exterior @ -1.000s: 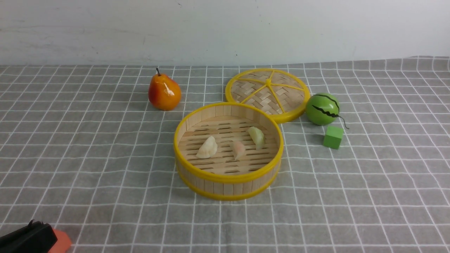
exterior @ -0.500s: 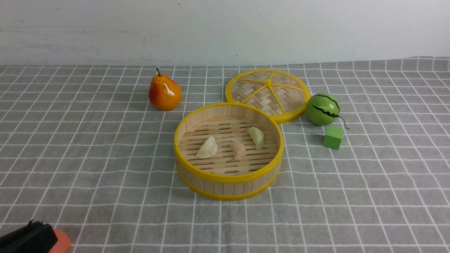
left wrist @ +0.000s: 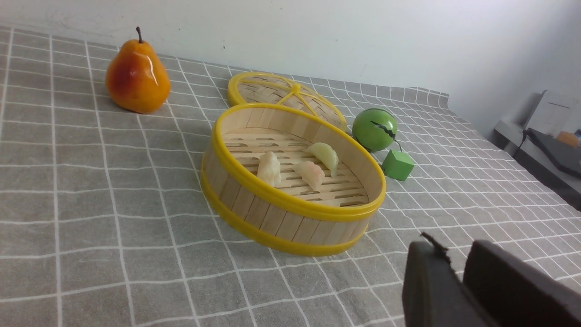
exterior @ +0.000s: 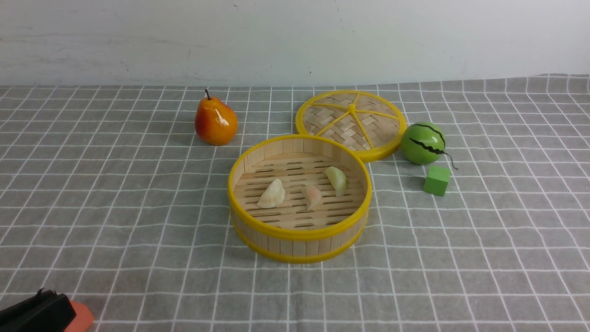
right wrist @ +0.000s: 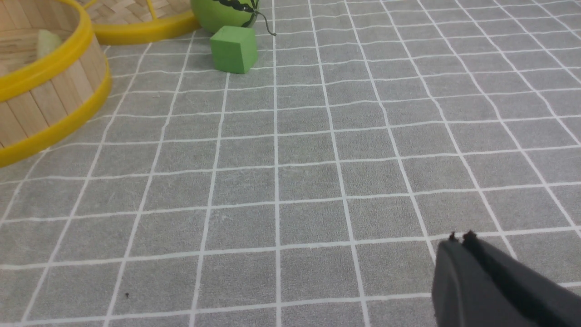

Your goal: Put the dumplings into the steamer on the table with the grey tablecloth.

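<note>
All three dumplings are seen on the slatted floor of the steamer (exterior: 299, 198), which sits at the centre of the table (exterior: 115, 207): the white dumpling (exterior: 272, 194) toward 8 o'clock inside the basket, the pink dumpling (exterior: 313, 196) near the middle, the green dumpling (exterior: 336, 180) toward 2 o'clock, each apart from the others and from the wall. By this layout the task is judged done. The lid (exterior: 351, 121) is laid flat at 1 o'clock of the steamer, touching its rim or nearly so, probably so that the basket stays open for loading. A pear (exterior: 215, 121) stands at 11 o'clock, a melon (exterior: 422, 143) and a cube (exterior: 436, 180) at 3 o'clock, all clear of the basket. The left end effector (left wrist: 458, 277) is parked high above the table's 7 o'clock corner, jaws slightly parted, nothing held. The right end effector (right wrist: 460, 238) is closed and empty, over bare cloth at the right, well apart from the steamer
</note>
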Robot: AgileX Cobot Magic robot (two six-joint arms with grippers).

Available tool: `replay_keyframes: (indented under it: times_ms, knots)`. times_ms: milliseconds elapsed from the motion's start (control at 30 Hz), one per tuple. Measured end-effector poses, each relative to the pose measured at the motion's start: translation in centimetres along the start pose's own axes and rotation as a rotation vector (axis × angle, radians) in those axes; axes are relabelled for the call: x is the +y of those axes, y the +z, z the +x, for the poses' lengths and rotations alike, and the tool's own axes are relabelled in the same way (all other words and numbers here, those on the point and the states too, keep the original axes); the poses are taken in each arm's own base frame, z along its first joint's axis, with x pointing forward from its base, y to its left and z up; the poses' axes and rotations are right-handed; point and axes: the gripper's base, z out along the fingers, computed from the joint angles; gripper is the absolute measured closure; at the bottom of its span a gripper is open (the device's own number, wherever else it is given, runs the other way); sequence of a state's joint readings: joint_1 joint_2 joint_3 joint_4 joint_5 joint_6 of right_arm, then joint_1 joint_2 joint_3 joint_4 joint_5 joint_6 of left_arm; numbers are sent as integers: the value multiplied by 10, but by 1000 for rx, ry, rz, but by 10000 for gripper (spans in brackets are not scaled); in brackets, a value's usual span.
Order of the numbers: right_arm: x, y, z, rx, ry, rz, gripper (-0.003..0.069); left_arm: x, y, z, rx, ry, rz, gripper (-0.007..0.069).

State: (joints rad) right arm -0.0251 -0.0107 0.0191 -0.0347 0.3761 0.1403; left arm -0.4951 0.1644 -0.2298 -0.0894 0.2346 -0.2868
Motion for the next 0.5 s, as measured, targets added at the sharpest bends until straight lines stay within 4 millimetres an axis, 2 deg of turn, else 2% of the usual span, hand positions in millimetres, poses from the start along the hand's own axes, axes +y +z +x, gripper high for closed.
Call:
replay_keyframes:
  times_ms: [300, 367, 433, 500]
  knots:
    - [0, 0, 0, 0, 0, 0, 663, 2, 1, 4, 0, -2, -2, 510]
    - [0, 0, 0, 0, 0, 0, 662, 3, 1, 6, -11, 2, -10, 531]
    - [0, 0, 0, 1, 0, 0, 660, 9, 0, 11, -52, 6, -53, 610]
    - [0, 0, 0, 1, 0, 0, 659, 15, -2, 14, -105, 5, -113, 638]
